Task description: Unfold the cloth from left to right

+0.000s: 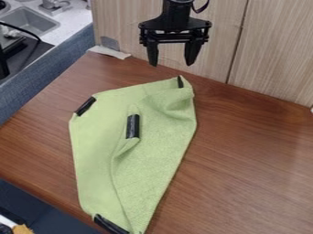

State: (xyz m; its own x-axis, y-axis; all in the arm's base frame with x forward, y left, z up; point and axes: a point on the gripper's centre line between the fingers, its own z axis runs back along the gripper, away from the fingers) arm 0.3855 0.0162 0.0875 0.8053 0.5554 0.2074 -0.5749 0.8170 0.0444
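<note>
Green cloth (149,155), black-taped at its corners, lay partly folded on the brown wooden tabletop (245,146). Gripper (172,63) hung above the cloth's far edge, fingers (153,54) spread wide, nothing between them.

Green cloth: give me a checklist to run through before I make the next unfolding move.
- Gripper empty: ok, jaws apart, nothing between them.
- Jaws clear of the green cloth: ok, a gap shows.
- Jaws over the inner black strip: not ok, they hang up by the far corner.
- Cloth fully spread: not ok, the corner with that strip lies inward, mid-cloth.
- Near black strip fully supported by the wooden table: cannot tell, it lies right at the edge.
</note>
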